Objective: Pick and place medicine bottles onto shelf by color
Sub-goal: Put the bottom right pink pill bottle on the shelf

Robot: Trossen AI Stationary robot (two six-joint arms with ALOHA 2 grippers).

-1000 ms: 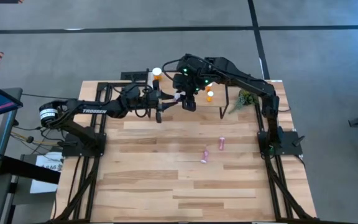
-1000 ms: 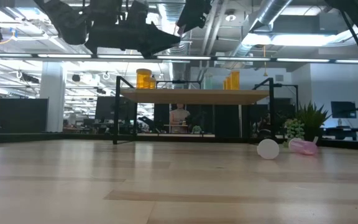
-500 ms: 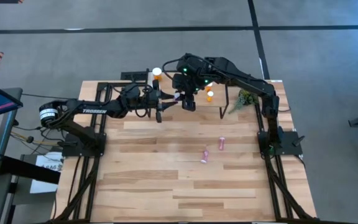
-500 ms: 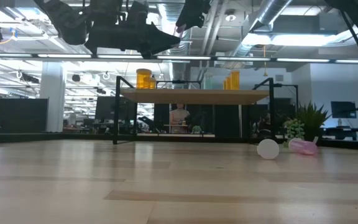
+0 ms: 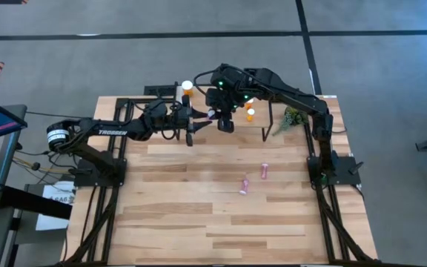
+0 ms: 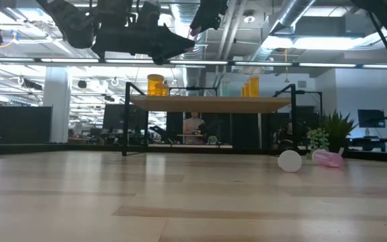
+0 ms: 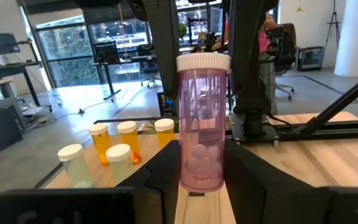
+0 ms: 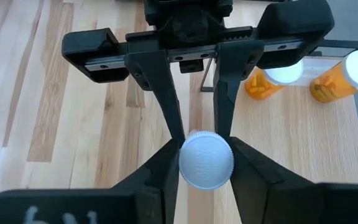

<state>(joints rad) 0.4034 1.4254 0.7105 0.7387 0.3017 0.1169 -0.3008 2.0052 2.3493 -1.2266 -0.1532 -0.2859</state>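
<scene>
A pink bottle (image 7: 201,124) is gripped by both the left fingers (image 7: 157,171) and, apparently, the right fingers (image 8: 248,171); uneven release could drop it.

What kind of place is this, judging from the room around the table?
Probably an open-plan office or robotics lab. Behind the shelf the low view shows exposed ceiling ducts and rows of desks. The left wrist view shows a monitor and a rolling chair.

white-capped bottle (image 8: 206,159) gripped by both grippers' fingers (image 8: 166,162) | orange bottles (image 8: 335,78) on shelf (image 8: 303,143)
</scene>
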